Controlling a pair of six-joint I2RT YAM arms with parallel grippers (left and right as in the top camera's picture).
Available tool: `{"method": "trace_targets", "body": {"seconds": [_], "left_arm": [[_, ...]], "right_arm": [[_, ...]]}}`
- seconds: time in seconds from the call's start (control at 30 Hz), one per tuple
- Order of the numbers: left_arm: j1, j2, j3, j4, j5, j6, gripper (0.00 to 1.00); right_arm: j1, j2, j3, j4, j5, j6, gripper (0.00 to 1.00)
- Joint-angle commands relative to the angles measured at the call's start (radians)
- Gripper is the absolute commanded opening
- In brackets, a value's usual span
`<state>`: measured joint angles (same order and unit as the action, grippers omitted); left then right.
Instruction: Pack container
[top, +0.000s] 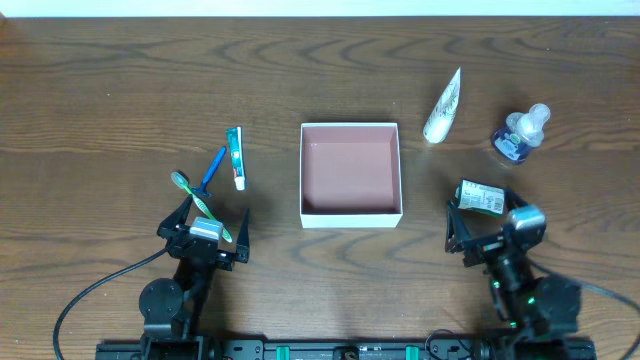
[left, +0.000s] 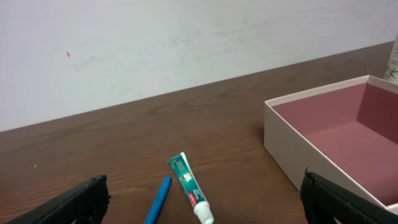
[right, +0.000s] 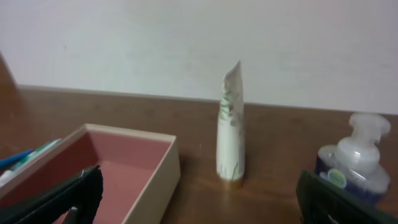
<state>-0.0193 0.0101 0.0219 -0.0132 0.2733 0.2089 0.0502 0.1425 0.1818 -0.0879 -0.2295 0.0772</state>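
We see the white-walled container in the centre of the overhead frame on the wooden table, with our left gripper at the lower left and our right gripper at the lower right both holding their fingers spread wide apart, clasping nothing.

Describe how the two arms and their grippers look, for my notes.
Both arms are matte black. The left gripper has black, blocky fingers and a silver-grey block behind them; a black cable loops from its base. The right gripper looks alike, with a rounded silver part and small green lights lower on its arm. No readable markings.
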Motion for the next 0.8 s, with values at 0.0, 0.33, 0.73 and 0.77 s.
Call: {"method": "trace_targets", "body": {"seconds": [0.0, 0.33, 0.73, 0.77], "left_arm": [[0.007, -0.005, -0.018, -0.035, 0.000, -0.005, 0.98], [0.007, -0.005, -0.018, -0.035, 0.000, -0.005, 0.98], [0.007, -0.005, -0.018, -0.035, 0.000, -0.005, 0.98], [0.007, -0.005, -0.018, -0.035, 0.000, -0.005, 0.98]], "right_arm": [[0.007, 0.189, 0.249, -0.056, -0.040, -0.134, 0.99], [0.009, 0.934, 1.083, -0.511, -0.138, -0.144, 0.99], [0.009, 1.242, 1.211, -0.522, -0.060, -0.081, 0.92], [0.010, 1.261, 1.211, -0.522, -0.026, -0.074, 0.92]]}}
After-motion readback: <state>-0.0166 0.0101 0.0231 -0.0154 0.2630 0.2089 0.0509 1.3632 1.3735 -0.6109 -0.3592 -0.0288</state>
